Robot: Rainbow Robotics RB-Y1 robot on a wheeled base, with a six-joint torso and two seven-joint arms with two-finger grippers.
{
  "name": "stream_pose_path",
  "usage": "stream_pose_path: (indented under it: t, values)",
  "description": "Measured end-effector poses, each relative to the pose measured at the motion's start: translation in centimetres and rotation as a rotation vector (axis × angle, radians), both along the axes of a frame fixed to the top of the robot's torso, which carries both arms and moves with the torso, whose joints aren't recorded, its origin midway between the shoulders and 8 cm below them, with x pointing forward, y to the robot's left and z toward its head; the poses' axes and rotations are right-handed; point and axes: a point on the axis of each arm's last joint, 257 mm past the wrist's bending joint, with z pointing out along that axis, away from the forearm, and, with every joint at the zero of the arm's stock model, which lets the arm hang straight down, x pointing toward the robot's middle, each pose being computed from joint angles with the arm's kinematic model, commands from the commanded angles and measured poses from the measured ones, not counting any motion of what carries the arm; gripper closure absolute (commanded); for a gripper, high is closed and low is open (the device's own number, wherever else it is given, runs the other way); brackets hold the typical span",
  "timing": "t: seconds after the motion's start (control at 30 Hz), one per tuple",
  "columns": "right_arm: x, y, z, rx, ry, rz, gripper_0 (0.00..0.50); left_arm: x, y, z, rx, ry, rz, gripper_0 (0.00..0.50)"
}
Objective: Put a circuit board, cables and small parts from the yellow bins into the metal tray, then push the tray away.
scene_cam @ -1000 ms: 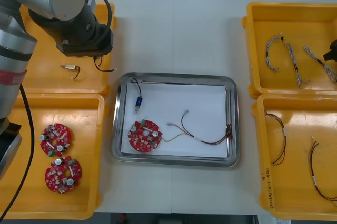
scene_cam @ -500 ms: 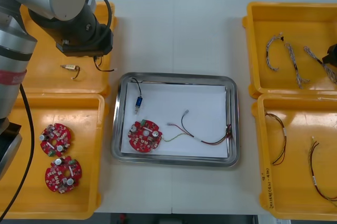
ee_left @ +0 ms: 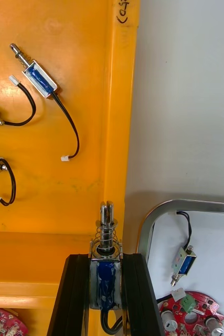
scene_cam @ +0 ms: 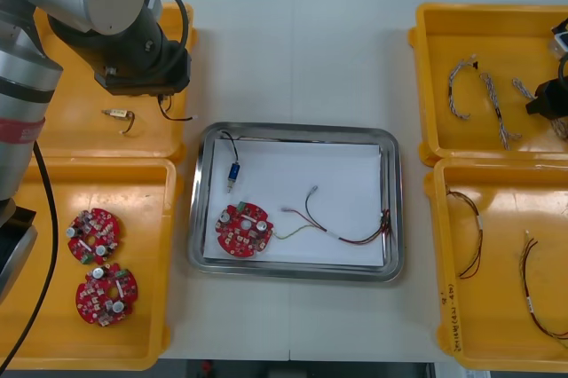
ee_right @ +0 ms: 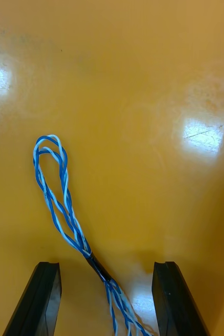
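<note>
Light table (scene_cam: 293, 50) under a steep overhead camera; two yellow bins at each side, metal tray (scene_cam: 293, 128) between them, white inside.

Left gripper (ee_left: 106, 260): black fingers clamped on a small metal part (ee_left: 106, 231), held upright, blue body between the pads, spring and pin above the tips. Position: over the wall of the far left bin (ee_left: 117, 131), just beside the tray's corner. Farther out on that bin's floor: three spare parts (ee_left: 38, 79) with black leads, lying flat, well apart from the fingers. In the front view, held part hidden beneath the left wrist (scene_cam: 142, 50).

Right gripper (ee_right: 106, 268): fingers standing apart, gripping nothing, low over the floor of the far right bin (scene_cam: 426, 67). Between them, touching neither: tied end of a twisted blue and white cable (ee_right: 70, 228), loop lying beyond the tips. Elsewhere in that bin: other twisted cables (scene_cam: 484, 94).

In the tray: round red circuit board (scene_cam: 242, 229), blue-bodied part (scene_cam: 232, 174) with black lead, red and yellow cable (scene_cam: 342, 232). Near left bin (scene_cam: 151, 307): two spare boards (scene_cam: 92, 236). Near right bin (scene_cam: 497, 342): thin cables (scene_cam: 470, 236).
</note>
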Motion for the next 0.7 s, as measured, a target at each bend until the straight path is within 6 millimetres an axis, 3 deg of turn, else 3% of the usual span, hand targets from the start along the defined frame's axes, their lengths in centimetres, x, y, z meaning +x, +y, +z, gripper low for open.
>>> stream_pose_path:
  t: [0.53,0.57,0.63,0.67,0.7]
  values:
    - [-0.34,-0.05,-0.61,-0.010,0.019,-0.002,0.000,0.00,0.00,0.00,0.000,0.000,0.000,0.495]
    - [-0.36,-0.06,-0.64,-0.011,0.020,-0.002,0.028,0.00,0.00,0.00,0.000,0.000,0.000,0.495]
    - [-0.37,-0.06,-0.67,-0.011,0.021,-0.003,0.153,0.00,0.00,0.00,0.000,0.000,0.000,0.495]
    - [-0.37,-0.05,-0.68,-0.009,0.021,-0.006,0.345,0.00,0.00,0.00,0.000,0.000,0.000,0.498]
    - [-0.38,-0.03,-0.70,-0.006,0.022,-0.009,0.478,0.00,0.00,0.00,0.000,0.000,0.000,0.495]
